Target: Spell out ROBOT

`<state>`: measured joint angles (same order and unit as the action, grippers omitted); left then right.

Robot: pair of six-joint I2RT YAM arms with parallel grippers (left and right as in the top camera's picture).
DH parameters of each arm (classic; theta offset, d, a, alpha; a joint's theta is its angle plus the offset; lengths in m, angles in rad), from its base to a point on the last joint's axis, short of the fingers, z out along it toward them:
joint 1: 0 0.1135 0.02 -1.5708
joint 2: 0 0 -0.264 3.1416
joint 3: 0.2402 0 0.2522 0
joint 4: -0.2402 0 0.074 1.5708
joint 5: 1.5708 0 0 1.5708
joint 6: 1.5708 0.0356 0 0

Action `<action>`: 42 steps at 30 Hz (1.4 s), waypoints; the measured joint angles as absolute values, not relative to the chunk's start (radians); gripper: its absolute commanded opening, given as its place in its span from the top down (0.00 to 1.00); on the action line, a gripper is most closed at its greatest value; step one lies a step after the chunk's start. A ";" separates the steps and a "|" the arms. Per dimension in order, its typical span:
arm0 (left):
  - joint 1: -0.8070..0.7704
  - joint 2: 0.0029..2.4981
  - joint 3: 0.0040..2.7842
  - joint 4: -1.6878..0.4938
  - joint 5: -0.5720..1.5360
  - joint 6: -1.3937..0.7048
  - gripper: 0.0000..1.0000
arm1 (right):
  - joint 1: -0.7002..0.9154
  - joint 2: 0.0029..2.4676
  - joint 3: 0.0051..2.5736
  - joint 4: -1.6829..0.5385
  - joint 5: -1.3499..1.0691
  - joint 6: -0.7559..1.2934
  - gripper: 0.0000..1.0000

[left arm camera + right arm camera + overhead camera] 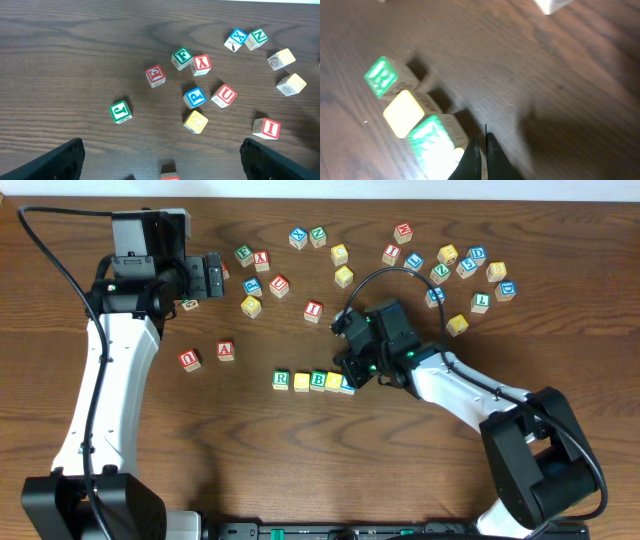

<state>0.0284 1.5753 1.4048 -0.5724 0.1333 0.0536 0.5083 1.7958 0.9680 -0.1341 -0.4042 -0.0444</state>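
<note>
A row of cubes lies near mid-table: green R (pixel 281 380), plain yellow (pixel 301 381), green B (pixel 319 380), another yellow (pixel 335 381), and a blue-lettered cube (pixel 347 386) half hidden under my right gripper (pixel 352 377). The right wrist view shows the R (pixel 382 76), the yellow cube (pixel 404 112) and the B (pixel 431 140) in line. There my right gripper (pixel 483 145) is shut and empty, its tips against the row's right end. My left gripper (pixel 213 275) hovers at the back left, open wide with nothing between its fingers (pixel 60 160).
Loose letter cubes are scattered across the back, from a green F (pixel 243 253) to a blue one (pixel 506 289). A red U (pixel 190 359) and a red A (pixel 226 350) lie left of the row. A green J (pixel 120 111) sits below the left gripper.
</note>
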 measured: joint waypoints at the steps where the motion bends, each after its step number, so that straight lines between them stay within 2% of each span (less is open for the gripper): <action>1: 0.028 1.575 1.405 -0.572 0.133 0.054 0.02 | 0.515 1.796 0.968 -0.134 -0.406 -0.044 0.99; 42: 0.028 1.575 1.405 -0.572 0.133 0.054 0.02 | 0.521 1.796 0.968 -0.195 -0.404 -0.044 0.99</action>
